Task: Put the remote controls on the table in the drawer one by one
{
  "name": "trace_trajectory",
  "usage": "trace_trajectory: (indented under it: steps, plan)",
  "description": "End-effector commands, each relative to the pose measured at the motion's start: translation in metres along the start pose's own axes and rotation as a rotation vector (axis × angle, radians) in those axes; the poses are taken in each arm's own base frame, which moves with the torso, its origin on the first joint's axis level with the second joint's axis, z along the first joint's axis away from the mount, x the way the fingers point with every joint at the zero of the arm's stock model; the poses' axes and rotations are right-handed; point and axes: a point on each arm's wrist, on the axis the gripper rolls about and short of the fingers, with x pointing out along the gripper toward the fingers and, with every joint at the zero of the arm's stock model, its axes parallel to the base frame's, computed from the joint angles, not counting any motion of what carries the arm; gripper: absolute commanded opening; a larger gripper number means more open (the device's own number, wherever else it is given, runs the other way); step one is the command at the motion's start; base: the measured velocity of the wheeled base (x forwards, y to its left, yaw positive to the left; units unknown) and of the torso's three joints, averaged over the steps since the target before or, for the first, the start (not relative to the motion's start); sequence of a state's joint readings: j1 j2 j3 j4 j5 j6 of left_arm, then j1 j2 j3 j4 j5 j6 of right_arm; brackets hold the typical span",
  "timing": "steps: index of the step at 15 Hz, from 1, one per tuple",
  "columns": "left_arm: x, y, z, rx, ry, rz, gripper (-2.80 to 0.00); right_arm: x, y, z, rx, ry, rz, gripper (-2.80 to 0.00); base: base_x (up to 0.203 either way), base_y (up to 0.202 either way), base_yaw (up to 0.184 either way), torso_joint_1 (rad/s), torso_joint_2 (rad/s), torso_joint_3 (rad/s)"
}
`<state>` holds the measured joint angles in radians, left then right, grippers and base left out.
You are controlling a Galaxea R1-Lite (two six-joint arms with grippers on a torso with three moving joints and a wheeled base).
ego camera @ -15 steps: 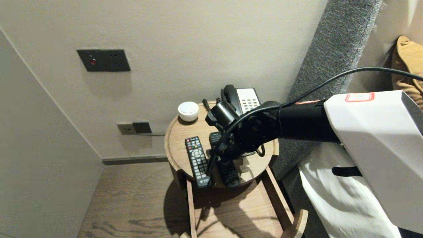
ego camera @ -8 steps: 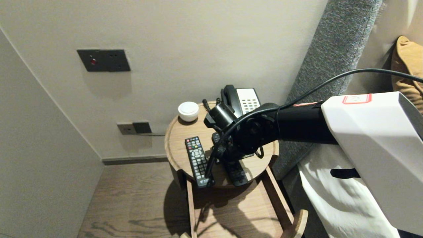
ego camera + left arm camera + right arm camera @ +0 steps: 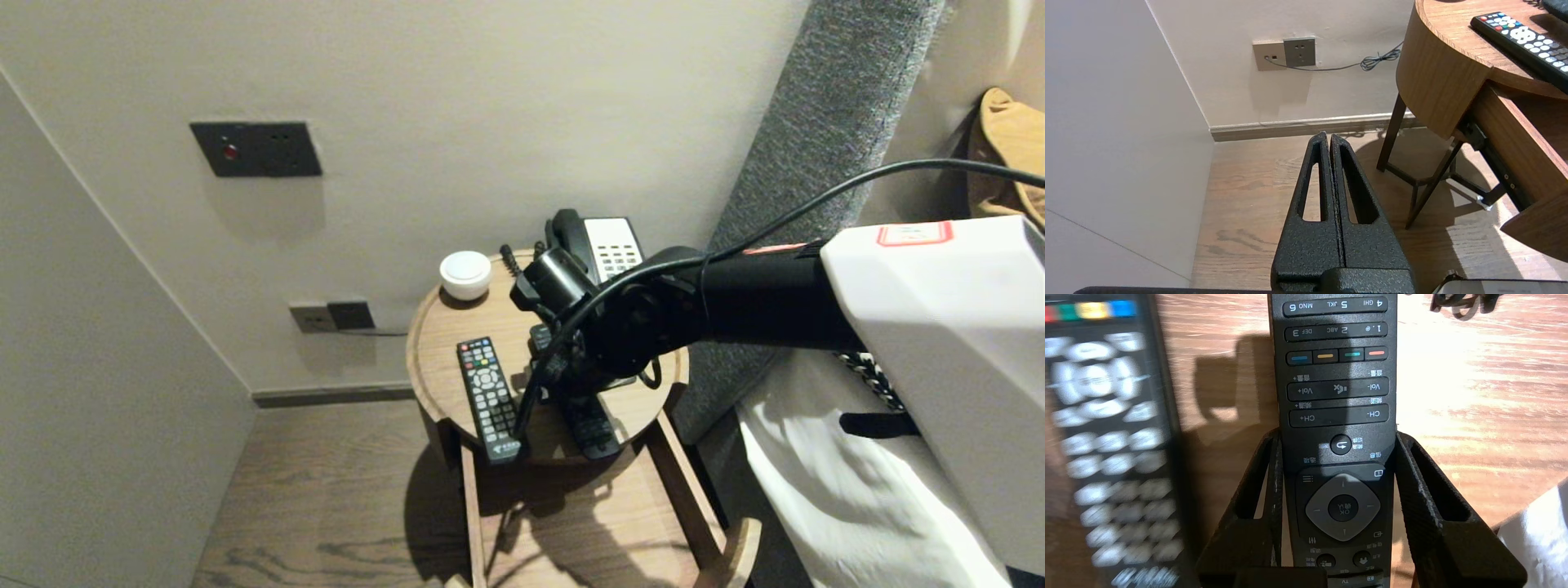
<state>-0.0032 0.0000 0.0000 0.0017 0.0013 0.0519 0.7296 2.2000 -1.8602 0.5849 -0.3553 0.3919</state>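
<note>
- Located the right gripper (image 3: 1337,435) at the centre of the head view, pointed down over the round wooden table (image 3: 445,359), mostly hidden there by its own wrist.
- Found its two fingers (image 3: 1425,498) clenched on the long edges of the black remote (image 3: 1337,392), one finger touching each side, level with the return key just above the OK pad. Saw this in the lower middle of the right wrist view.
- Traced the black remote in the head view to just below centre, near end close to the table's front edge, middle covered by the wrist.
- Could not tell whether the black remote rested on the wood or hung just clear of it.
- Found a second remote (image 3: 488,398) with white keys lying flat to the left of the black one in the head view, roughly parallel and apart from it.
- Noted a telephone (image 3: 606,243) at the table's rear edge, above centre, and a white round puck (image 3: 465,274) to its left.
- Noted a drawer (image 3: 571,523) pulled out under the table top, at bottom centre of the head view.
- Located the left gripper (image 3: 1329,139) in the middle of the left wrist view, low beside the table and above the wood floor (image 3: 1249,192), fingers pressed together with nothing between them.
- Noted a wall socket (image 3: 1299,52) in the upper middle of that view.
</note>
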Motion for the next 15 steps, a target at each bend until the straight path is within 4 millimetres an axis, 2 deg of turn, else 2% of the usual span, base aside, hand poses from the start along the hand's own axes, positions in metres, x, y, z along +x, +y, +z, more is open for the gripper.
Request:
trace_trajectory:
  steps: [1,5,8,12,15]
  plan:
    - [0.0,0.0,0.0,0.0,0.0,0.0,-2.8,-0.022,-0.002,0.006,0.013,-0.041,0.021,-2.8,0.0,0.0,0.0,0.0,0.0,0.0]
    - [0.0,0.0,0.0,0.0,0.0,0.0,-2.8,-0.054,-0.008,0.009,0.035,-0.083,0.048,-2.8,0.0,0.0,0.0,0.0,0.0,0.0]
    - [0.0,0.0,0.0,0.0,0.0,0.0,-2.8,-0.089,-0.014,-0.002,0.052,-0.093,0.079,-2.8,0.0,0.0,0.0,0.0,0.0,0.0]
    - [0.0,0.0,0.0,0.0,0.0,0.0,-2.8,-0.13,-0.031,-0.034,0.03,-0.059,0.118,-2.8,0.0,0.0,0.0,0.0,0.0,0.0]
    - [0.0,0.0,0.0,0.0,0.0,0.0,-2.8,-0.152,-0.048,-0.061,-0.003,0.022,0.164,-2.8,0.0,0.0,0.0,0.0,0.0,0.0]
